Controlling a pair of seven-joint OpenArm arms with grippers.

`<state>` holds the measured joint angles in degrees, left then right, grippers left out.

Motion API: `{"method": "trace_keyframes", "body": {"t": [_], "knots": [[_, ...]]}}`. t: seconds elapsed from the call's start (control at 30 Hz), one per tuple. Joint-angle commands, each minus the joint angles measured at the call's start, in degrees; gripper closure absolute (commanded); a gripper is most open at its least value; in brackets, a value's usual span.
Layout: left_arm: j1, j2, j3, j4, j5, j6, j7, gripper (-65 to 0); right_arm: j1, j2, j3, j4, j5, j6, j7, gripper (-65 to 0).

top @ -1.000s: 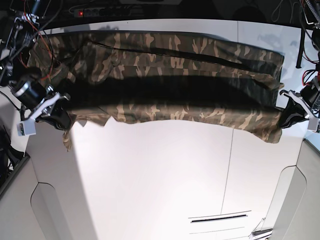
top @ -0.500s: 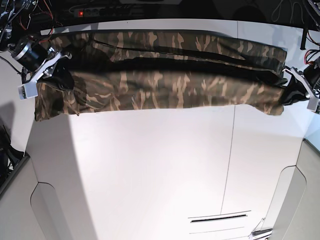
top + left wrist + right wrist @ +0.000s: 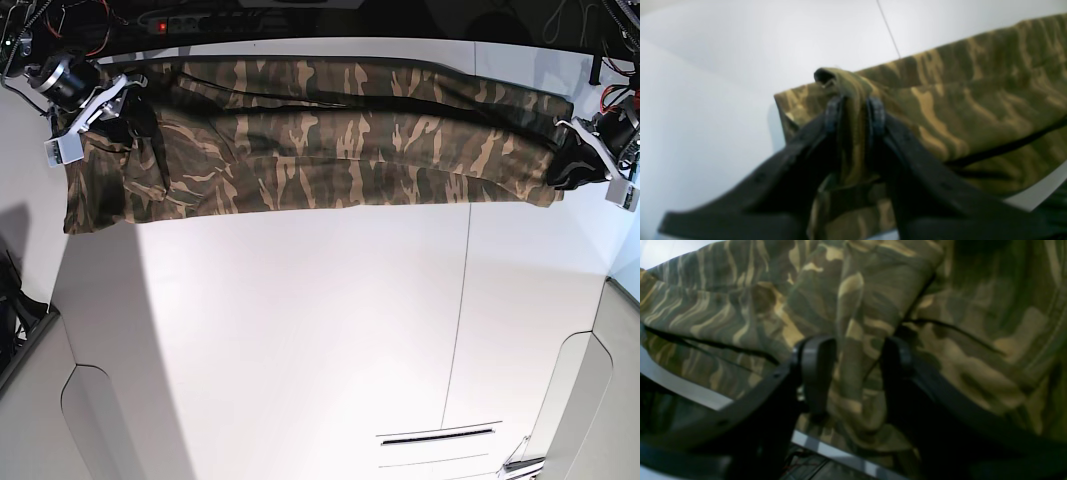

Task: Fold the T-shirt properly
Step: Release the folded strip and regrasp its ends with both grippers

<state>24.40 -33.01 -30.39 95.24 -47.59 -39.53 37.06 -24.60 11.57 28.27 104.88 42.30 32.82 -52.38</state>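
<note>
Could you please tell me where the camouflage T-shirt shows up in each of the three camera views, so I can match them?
Base view: the brown, tan and olive camouflage-print fabric T-shirt lies as a wide band across the top of the white table.
Left wrist view: right half, a bunched edge between the left claw fingers.
Right wrist view: fills nearly the whole picture, a fold between the right claw fingers.
Shared landmark: the shirt's dark seam line.

Left gripper [image 3: 853,110] jaws opening, right gripper [image 3: 853,356] likewise — arms spread wide
</note>
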Motion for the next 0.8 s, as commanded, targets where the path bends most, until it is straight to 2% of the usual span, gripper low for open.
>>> {"method": "trace_keyframes", "body": {"t": [0.0, 0.07, 0.17, 0.23, 0.3, 0.33, 0.43, 0.47, 0.57, 0.77], "knots": [[-0.26, -1.25, -1.55, 0.85, -2.21, -0.47, -1.22, -14.1, 0.15, 0.63, 0.85, 1.33, 2.62, 0.20, 1.11, -26.9], [-0.35, -1.16, -3.93, 0.85, -5.64, -0.47, -1.20, -15.8, 0.15, 0.61, 1.79, 2.51, 4.76, 0.20, 1.07, -26.9], [-0.42, 0.24, -9.05, 0.85, -9.09, -0.47, -0.59, -24.5, 0.31, 0.61, 3.37, 5.40, 4.87, 0.20, 1.09, -26.9], [-0.42, 1.57, -12.22, 0.85, -11.10, -0.47, 1.97, -28.9, 0.31, 0.61, 4.28, 7.96, 5.01, 0.20, 1.11, -26.7], [-0.39, 2.84, -14.58, 0.85, -14.34, -0.47, 5.88, -29.3, 0.31, 0.59, 4.44, 10.14, 5.29, 0.26, 1.49, -26.3], [-0.37, 3.58, -15.50, 0.83, -15.89, -0.47, 7.96, -29.3, 0.28, 0.57, 4.28, 10.78, 5.27, 0.46, 1.64, -23.4], [-0.22, 5.40, -16.52, 0.68, -17.40, -0.47, 11.06, -34.6, 0.31, -0.48, 3.96, 10.23, 2.75, 0.44, 3.32, -4.1], [-0.11, 5.99, -16.52, 0.48, -17.33, -0.47, 11.06, -37.5, 0.31, -0.94, 3.96, 9.51, 1.07, 0.44, 4.28, 0.0], [-0.09, 7.26, -16.50, -1.09, -17.29, -0.47, 10.78, -42.4, 0.33, -1.09, 3.96, 6.01, -2.93, 0.44, 7.72, 0.0], [-0.09, 7.45, -16.44, -7.93, -15.58, -0.47, 9.27, -42.4, 2.01, 0.31, 3.91, -5.84, -3.63, 0.46, 9.11, 0.0]]}}
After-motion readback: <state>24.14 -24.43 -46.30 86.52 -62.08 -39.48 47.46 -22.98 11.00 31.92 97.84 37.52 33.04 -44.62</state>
